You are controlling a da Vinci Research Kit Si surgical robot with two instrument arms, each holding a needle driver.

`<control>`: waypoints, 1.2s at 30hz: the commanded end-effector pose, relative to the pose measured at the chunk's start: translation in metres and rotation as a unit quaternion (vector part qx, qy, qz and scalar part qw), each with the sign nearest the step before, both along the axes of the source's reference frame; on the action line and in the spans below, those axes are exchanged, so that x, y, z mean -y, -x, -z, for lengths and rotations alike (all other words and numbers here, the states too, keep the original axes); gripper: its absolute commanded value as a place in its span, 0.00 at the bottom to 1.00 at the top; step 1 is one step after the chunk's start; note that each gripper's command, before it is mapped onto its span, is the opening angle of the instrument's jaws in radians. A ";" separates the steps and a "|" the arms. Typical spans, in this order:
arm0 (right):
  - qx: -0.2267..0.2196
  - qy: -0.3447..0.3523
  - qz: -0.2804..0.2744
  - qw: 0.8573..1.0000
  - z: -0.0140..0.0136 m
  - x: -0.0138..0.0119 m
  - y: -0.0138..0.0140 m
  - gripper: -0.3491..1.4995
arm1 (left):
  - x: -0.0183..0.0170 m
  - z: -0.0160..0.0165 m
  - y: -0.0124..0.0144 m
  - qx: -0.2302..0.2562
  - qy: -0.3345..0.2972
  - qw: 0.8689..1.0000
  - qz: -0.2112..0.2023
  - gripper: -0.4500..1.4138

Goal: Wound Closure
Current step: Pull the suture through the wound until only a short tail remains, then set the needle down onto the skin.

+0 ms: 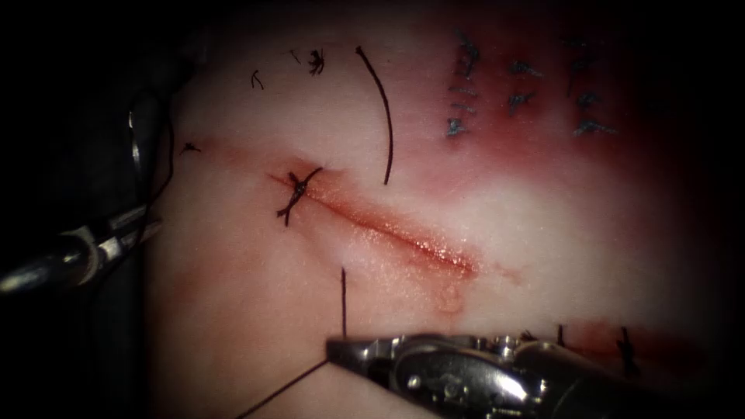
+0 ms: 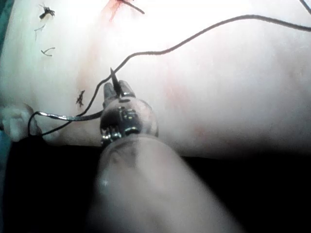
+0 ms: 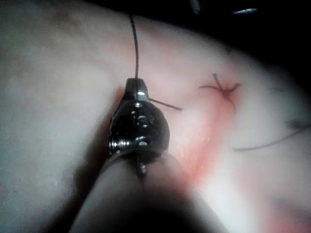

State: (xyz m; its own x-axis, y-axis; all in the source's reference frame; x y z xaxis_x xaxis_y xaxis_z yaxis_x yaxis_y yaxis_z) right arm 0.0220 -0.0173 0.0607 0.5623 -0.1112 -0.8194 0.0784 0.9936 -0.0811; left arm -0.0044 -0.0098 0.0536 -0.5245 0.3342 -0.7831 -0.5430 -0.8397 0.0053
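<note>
needle (image 2: 68,116) in left tool (image 1: 143,229) jaws, off tissue (image 1: 233,310), right tool (image 1: 341,351) gripping thread (image 1: 342,299)

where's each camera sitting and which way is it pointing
Endoscope: above and in front of the tissue, facing down at the cut; left end effector holds the needle, not in tissue; right end effector holds thread.
Left wrist: rides the left shaft, facing along it at its own end effector and needle.
Right wrist: rides the right shaft, facing along it at its own end effector and thread.
Shared: endoscope and right wrist both show the knot.
</note>
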 end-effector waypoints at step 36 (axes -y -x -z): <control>-0.047 -0.003 -0.113 0.992 0.0056 0.0039 0.0027 0.99 | -0.0056 0.0045 0.0041 0.040 0.026 0.999 -0.021 0.05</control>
State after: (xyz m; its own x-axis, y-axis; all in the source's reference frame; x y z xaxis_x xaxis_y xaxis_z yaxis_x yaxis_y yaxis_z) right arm 0.0190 -0.0213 0.0545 0.4937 0.0152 -0.8695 -0.1538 0.9856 -0.0701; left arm -0.0086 -0.0042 0.0481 -0.4675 0.2728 -0.8408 -0.5081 -0.8613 0.0031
